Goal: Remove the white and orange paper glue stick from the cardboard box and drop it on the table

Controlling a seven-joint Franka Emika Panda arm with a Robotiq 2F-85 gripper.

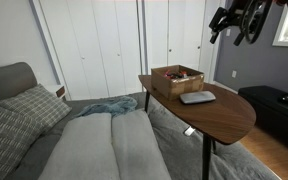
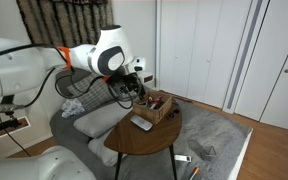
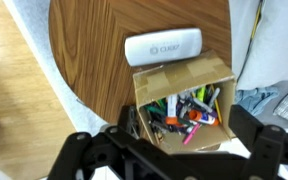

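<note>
The cardboard box (image 3: pixel 176 76) stands on the dark wood table (image 3: pixel 89 50), full of pens and markers. The orange and white glue stick (image 3: pixel 200 116) lies among them near the middle of the box. My gripper (image 3: pixel 184 128) is open and empty, its dark fingers spread to either side of the box from above. In an exterior view the gripper (image 1: pixel 236 22) hangs high above the table (image 1: pixel 224 118) and the box (image 1: pixel 177 78). In an exterior view the gripper (image 2: pixel 130 88) is just above and beside the box (image 2: pixel 156 106). The glue stick cannot be made out in either exterior view.
A grey glasses case lies on the table next to the box, also seen in both exterior views (image 1: pixel 197 97) (image 2: pixel 142 122). A bed with pillows (image 1: pixel 29 105) and a blue blanket (image 1: pixel 106 106) stands beside the table. A dark bench (image 1: pixel 281 105) is near the wall.
</note>
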